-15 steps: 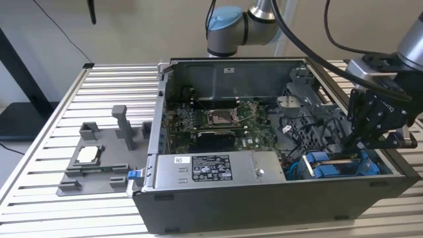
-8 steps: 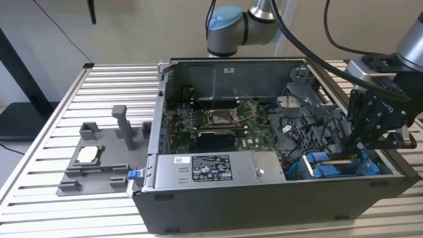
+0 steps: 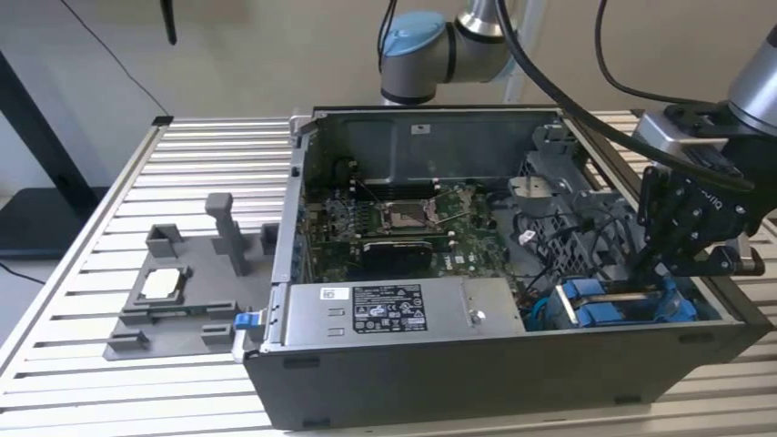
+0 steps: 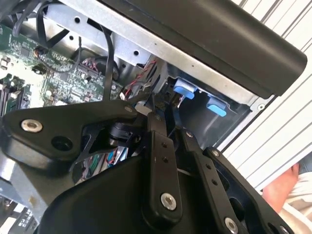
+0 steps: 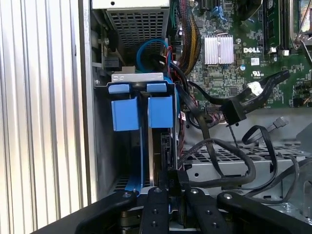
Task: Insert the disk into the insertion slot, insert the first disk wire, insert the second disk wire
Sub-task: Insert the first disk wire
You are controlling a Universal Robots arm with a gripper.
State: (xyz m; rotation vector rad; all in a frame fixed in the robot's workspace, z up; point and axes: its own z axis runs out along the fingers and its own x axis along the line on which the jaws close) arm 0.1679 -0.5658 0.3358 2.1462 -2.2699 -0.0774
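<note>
The disk (image 5: 157, 151) stands on edge in its blue carrier inside the insertion slot (image 5: 103, 146), a grey cage with blue tabs at the case's corner on the exterior view's right (image 3: 613, 309). My gripper (image 5: 171, 178) reaches down onto the disk's near edge, and its black fingers (image 4: 158, 146) close narrowly on a disk wire's connector. In the exterior view the gripper (image 3: 646, 273) hangs just above the cage. A black disk wire connector (image 5: 234, 111) and a second wire with a white tag (image 5: 253, 89) lie loose over the case floor, apart from the disk.
The open dark PC case (image 3: 486, 382) lies on a slatted aluminium table (image 3: 206, 173). It holds a motherboard (image 3: 401, 223) and a labelled power-supply box (image 3: 388, 314). A grey fixture (image 3: 182, 291) stands on the exterior view's left. A person's hand (image 4: 282, 190) shows beside the case.
</note>
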